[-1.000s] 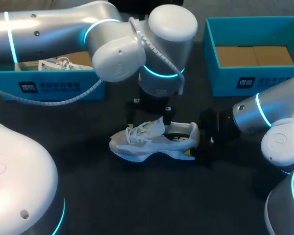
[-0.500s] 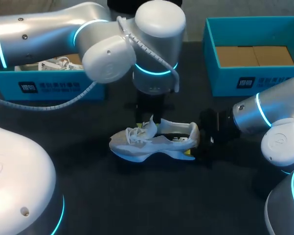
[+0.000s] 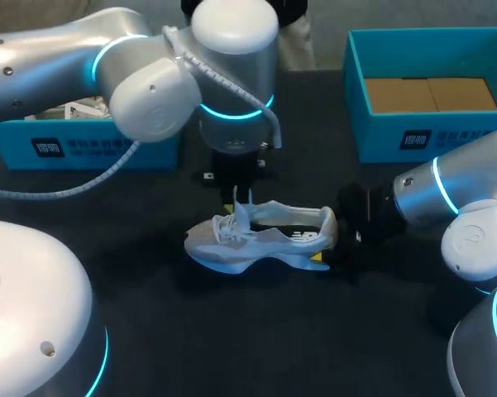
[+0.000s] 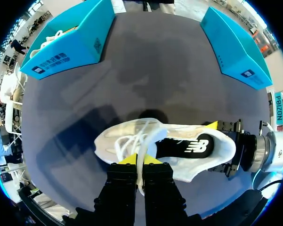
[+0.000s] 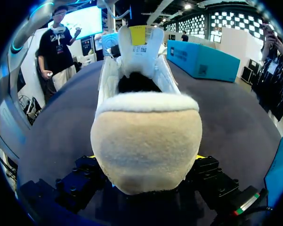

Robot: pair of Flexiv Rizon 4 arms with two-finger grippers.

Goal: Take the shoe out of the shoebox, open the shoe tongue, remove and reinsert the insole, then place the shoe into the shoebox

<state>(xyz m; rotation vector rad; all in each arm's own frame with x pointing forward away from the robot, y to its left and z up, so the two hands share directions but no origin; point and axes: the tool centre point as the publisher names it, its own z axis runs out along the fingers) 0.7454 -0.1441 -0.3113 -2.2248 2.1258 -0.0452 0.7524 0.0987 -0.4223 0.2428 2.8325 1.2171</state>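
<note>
A white and grey shoe (image 3: 260, 238) stands on its sole in the middle of the dark table, toe pointing left. My left gripper (image 3: 240, 190) comes down from above and is shut on the white tongue (image 3: 246, 211), which stands pulled up from the laces. In the left wrist view the tongue (image 4: 148, 139) runs into the closed yellow tips of the left gripper (image 4: 140, 159). My right gripper (image 3: 327, 246) holds the shoe at the heel from the right. In the right wrist view the fuzzy heel (image 5: 146, 141) fills the gap of the right gripper (image 5: 146, 157), a finger on each side.
A teal shoebox (image 3: 99, 150) at the back left holds another white shoe. A second teal shoebox (image 3: 413, 136) at the back right shows only its cardboard bottom. Dark bare tabletop (image 3: 256, 331) lies in front of the shoe.
My left gripper has closed on the tongue and the left arm has shifted to the left, drawing the tongue upright. The right arm and the shoe's heel have stayed put.
</note>
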